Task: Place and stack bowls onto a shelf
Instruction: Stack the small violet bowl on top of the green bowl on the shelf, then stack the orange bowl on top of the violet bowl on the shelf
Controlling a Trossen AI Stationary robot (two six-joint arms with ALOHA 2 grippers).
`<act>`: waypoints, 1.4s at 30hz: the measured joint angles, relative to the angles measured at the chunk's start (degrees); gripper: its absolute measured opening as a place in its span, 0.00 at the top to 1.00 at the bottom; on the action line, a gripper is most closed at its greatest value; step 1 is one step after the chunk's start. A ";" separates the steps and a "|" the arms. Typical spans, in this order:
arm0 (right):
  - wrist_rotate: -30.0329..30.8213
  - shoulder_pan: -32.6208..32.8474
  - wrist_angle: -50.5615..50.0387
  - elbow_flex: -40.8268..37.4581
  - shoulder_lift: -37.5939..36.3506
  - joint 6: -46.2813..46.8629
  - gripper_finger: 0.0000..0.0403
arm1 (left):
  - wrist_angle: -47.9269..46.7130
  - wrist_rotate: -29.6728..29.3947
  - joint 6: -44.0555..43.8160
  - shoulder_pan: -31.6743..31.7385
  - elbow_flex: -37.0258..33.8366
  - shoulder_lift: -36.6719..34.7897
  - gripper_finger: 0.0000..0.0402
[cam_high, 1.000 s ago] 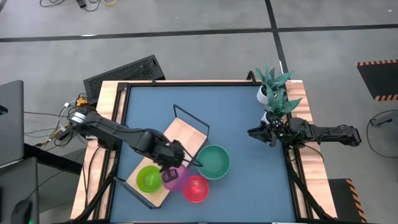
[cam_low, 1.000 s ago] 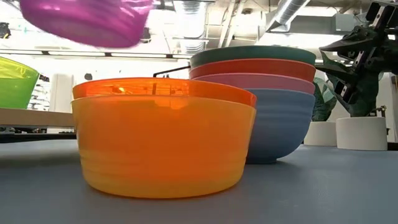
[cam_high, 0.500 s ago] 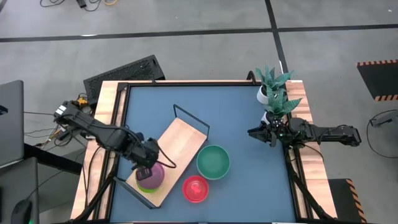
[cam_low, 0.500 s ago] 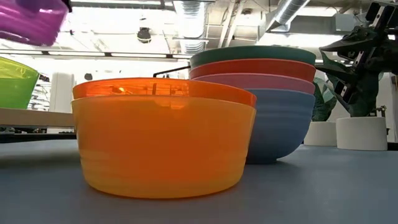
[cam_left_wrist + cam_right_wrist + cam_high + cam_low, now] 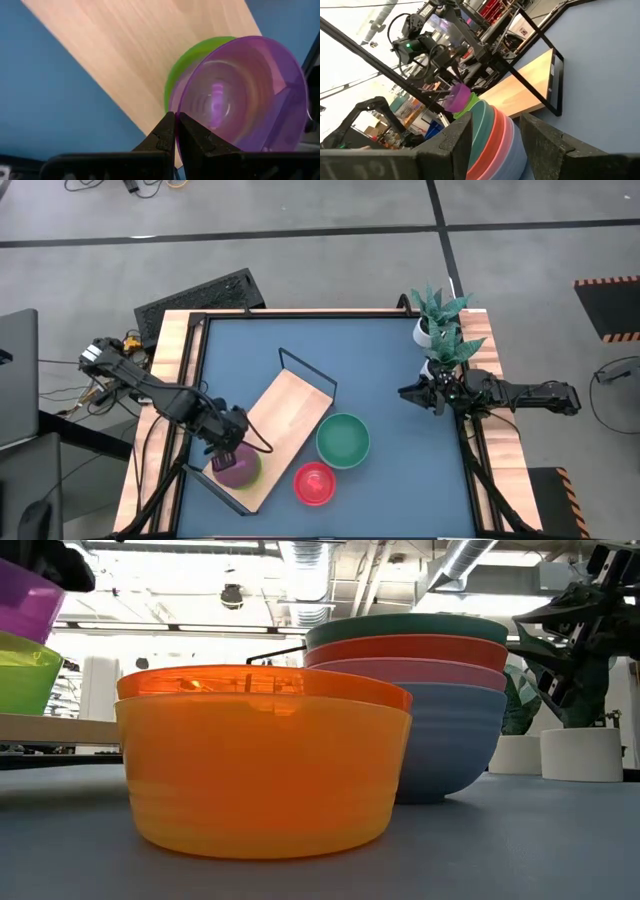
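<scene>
My left gripper (image 5: 229,448) is over the near-left end of the light-wood shelf (image 5: 290,415), shut on a translucent purple bowl (image 5: 239,470). The purple bowl (image 5: 240,95) hangs tilted over a lime bowl (image 5: 186,65) that stands on the board. In the low view its underside dips behind the lime bowl's (image 5: 25,670) rim. A teal-topped stack of bowls (image 5: 343,440) and an orange-red bowl (image 5: 314,483) rest on the blue tabletop. My right gripper (image 5: 413,393) waits, open, at the table's right edge. My left gripper pinches the purple bowl's rim (image 5: 181,106) between its two shut fingers (image 5: 165,131), on the bowl's far-left side. The fingers come from above, slanting down. The bowl is tilted with its bottom inside the lime bowl; whether it rests there I cannot tell.
The shelf's black wire frame (image 5: 306,367) rises at its far end. A white pot with a green plant (image 5: 437,325) stands by the right arm. Bare blue tabletop (image 5: 385,360) lies between the shelf and the plant. A black slab (image 5: 200,295) lies beyond the far-left corner.
My left gripper has carried the purple bowl from beside the orange-red bowl toward the table's left edge, along the shelf's near end, and lowered it over the lime bowl. It stayed shut on the rim throughout.
</scene>
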 joint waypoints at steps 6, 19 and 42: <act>0.80 -0.59 0.09 0.00 0.01 0.03 0.53 | 4.31 2.09 1.83 -0.02 -3.41 -0.04 1.00; 1.02 -4.26 0.09 -0.02 0.00 -0.44 0.53 | 5.59 -0.07 3.07 -0.02 -3.64 0.02 0.97; 0.97 -4.57 0.07 -0.02 0.00 -0.41 0.53 | 17.23 -12.09 5.04 5.41 5.21 0.33 0.63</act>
